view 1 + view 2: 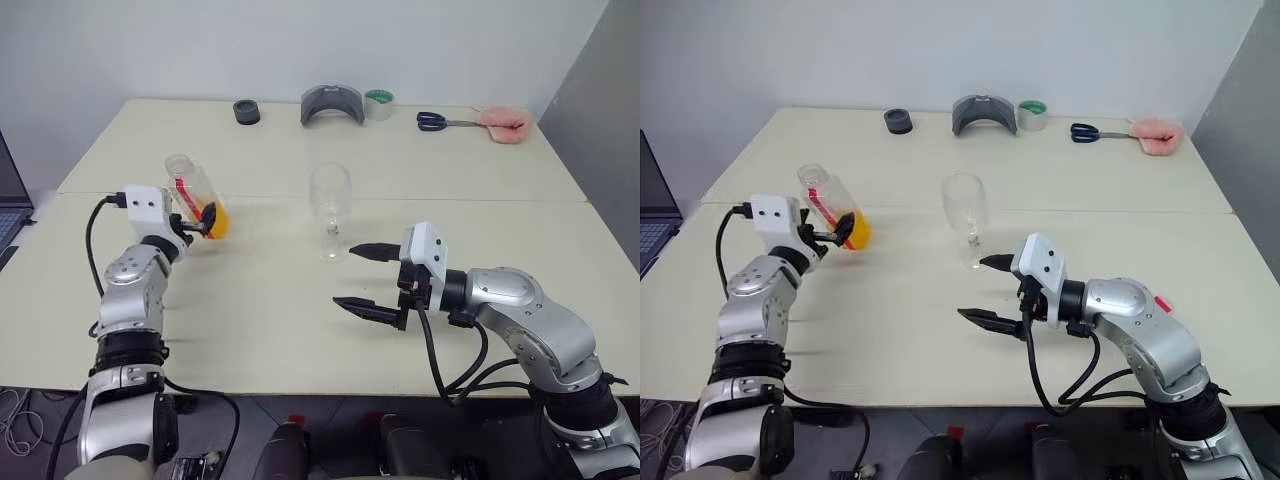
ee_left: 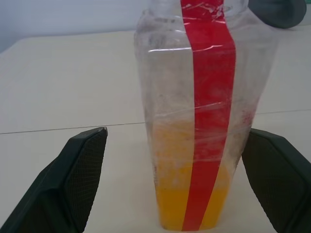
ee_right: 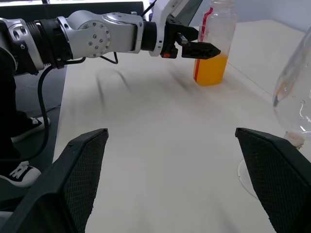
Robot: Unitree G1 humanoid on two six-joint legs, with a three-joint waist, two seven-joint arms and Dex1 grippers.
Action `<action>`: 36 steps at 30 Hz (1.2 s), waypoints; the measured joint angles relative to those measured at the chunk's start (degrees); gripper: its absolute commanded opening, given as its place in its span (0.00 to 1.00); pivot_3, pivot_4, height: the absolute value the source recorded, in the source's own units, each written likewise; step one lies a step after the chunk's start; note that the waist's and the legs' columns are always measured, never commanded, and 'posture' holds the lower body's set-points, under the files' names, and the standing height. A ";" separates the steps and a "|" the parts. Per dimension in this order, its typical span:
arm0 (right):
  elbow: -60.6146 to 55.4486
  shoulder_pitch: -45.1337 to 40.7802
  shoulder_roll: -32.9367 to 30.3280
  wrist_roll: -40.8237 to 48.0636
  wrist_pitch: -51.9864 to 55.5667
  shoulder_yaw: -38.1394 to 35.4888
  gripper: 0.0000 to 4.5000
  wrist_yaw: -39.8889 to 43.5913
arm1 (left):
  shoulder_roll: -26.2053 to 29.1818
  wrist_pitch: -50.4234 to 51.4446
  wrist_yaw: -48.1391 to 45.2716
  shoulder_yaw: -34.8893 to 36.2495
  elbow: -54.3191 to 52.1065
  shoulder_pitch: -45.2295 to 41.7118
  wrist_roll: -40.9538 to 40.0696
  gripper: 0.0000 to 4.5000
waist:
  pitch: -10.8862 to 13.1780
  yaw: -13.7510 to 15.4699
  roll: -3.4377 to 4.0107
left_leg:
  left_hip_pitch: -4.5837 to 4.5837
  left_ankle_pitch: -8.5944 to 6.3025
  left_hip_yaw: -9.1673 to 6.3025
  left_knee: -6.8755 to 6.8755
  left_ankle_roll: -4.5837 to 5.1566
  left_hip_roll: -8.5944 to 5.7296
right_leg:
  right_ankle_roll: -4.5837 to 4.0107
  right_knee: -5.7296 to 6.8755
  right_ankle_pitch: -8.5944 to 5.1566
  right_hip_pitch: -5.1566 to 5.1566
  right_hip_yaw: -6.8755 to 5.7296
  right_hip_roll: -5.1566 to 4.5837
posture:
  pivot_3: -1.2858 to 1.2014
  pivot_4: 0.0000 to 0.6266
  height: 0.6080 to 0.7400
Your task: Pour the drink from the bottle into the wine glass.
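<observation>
Nearest on the pale table, the right pincer hovers with its two black fingers spread wide apart and nothing between them, pointing toward the robot's left. Just beyond it the wine glass stands upright on its foot near the table's middle, and its bowl looks empty.

To the left, the left pincer is level at the bottle. In the left wrist view its fingers stand wide on either side of the bottle, with a clear gap on one side; whether the other finger touches cannot be told. The bottle stands on the table, its neck showing no cap, a red strip down its side, and the drink fills only its lower part.

Along the far edge lie a dark round object, a grey curved piece, a roll of tape, scissors and a pink cloth.
</observation>
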 measured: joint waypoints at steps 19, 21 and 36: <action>-0.06 0.01 0.50 -1.30 -1.36 0.11 1.00 -2.19 | 0.47 -6.31 -3.67 -0.97 11.11 -5.37 1.08 0.38 | 0.00 -0.03 -0.01 | -0.03 0.00 -0.02 0.06 0.00 -0.03 | 0.03 0.01 0.02 0.00 -0.02 -0.02 | 0.52 0.24 1.00; -0.07 0.00 1.67 -1.27 -1.45 -0.16 1.00 -3.54 | 0.38 -6.37 -3.70 -1.79 10.24 -5.25 1.55 0.38 | 0.00 -0.01 -0.01 | -0.04 0.00 -0.04 0.06 0.00 -0.03 | 0.03 0.01 0.02 -0.01 -0.02 -0.02 | 0.52 0.24 1.00; -1.53 -2.83 4.46 -1.77 -5.21 -4.36 1.00 -8.92 | 1.08 -9.25 -10.15 -15.42 -9.33 -6.40 9.97 0.38 | 0.03 -0.17 -0.06 | -0.10 0.00 -0.02 0.08 0.00 -0.04 | 0.04 0.04 0.02 -0.06 0.02 -0.01 | 0.52 0.24 1.00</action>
